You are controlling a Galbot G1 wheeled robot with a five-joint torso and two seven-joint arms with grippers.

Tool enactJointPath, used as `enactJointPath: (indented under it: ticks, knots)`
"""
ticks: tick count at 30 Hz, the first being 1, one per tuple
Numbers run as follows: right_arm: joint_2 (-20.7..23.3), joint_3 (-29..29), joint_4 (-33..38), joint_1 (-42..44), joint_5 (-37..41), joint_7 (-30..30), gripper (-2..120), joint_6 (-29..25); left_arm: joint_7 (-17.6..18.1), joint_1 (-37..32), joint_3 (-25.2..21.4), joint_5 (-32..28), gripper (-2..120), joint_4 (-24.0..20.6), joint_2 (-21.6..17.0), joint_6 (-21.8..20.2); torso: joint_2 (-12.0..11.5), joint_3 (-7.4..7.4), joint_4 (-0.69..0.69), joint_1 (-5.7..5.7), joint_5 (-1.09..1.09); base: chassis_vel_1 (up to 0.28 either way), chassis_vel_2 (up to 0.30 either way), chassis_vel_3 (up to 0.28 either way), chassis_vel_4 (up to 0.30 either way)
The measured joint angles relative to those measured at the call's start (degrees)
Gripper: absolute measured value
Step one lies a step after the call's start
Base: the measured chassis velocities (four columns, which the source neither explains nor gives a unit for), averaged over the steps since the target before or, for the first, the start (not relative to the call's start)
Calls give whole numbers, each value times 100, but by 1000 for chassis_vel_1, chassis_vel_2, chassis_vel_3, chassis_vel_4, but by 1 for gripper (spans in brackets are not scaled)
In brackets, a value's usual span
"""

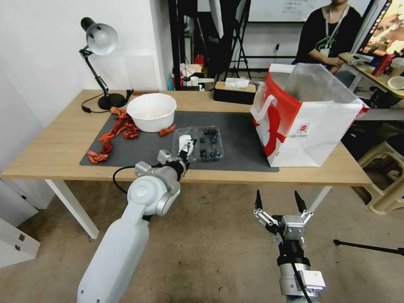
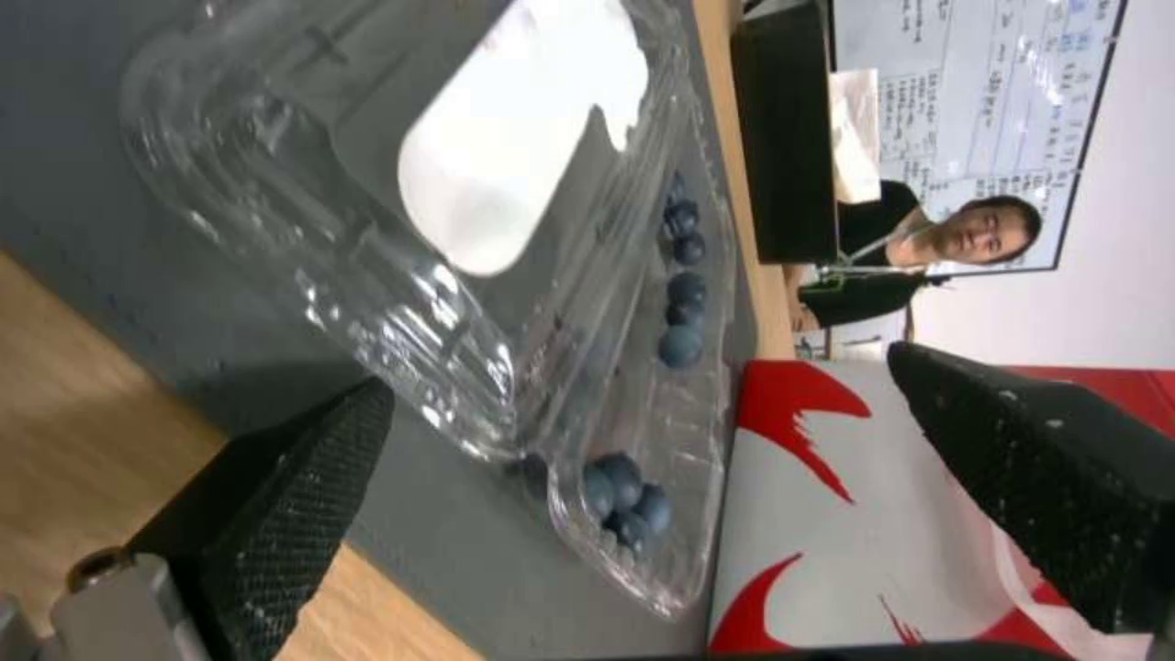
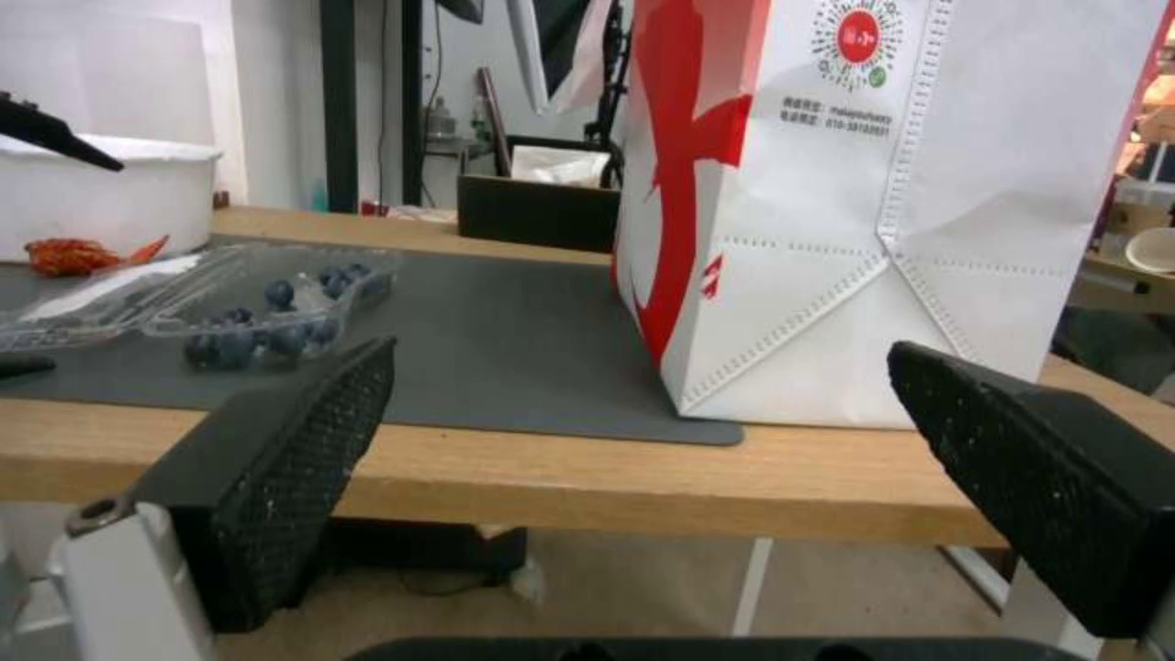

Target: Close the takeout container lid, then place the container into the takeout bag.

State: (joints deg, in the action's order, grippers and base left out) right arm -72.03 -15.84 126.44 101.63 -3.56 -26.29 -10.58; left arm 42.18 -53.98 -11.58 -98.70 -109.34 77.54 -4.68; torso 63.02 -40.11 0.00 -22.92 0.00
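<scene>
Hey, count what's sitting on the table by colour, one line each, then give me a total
White: 1, bowl
Black: 2, lamp, tissue box
Clear: 1, takeout container
Red-and-white: 1, takeout bag
Dark grey: 1, mat
Red: several, crayfish
Total: 6, plus the crayfish

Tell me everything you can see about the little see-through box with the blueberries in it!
The takeout container is a small clear plastic clamshell lying open on the dark grey mat. Its tray holds a scattering of dark blueberries. The hinged lid is folded out flat on the bowl side and bears a long white label. The left claw, open, hovers by the lid's near edge. The takeout bag stands apart on the other side.
</scene>
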Motion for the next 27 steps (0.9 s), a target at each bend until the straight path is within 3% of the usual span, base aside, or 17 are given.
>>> enactJointPath:
  ticks: [7,12,15,27]
  knots:
    - [-6,19,-4,2,0,-3,100,-2,-151,0,28,267,100,85,-41,52,0,0,0,0,0,0,0,0,0]
    - [-12,29,-4,8,-9,-3,100,-14,-455,-72,125,874,100,93,-100,120,0,0,0,0,0,0,0,0,0]
    - [-23,32,-4,25,-25,-3,100,-29,-846,-158,283,1516,100,75,-165,238,0,0,0,0,0,0,0,0,0]
    - [-61,25,-23,33,-65,-3,100,-56,-1926,-209,767,2999,100,60,-340,711,0,0,0,1,0,0,0,0,0]
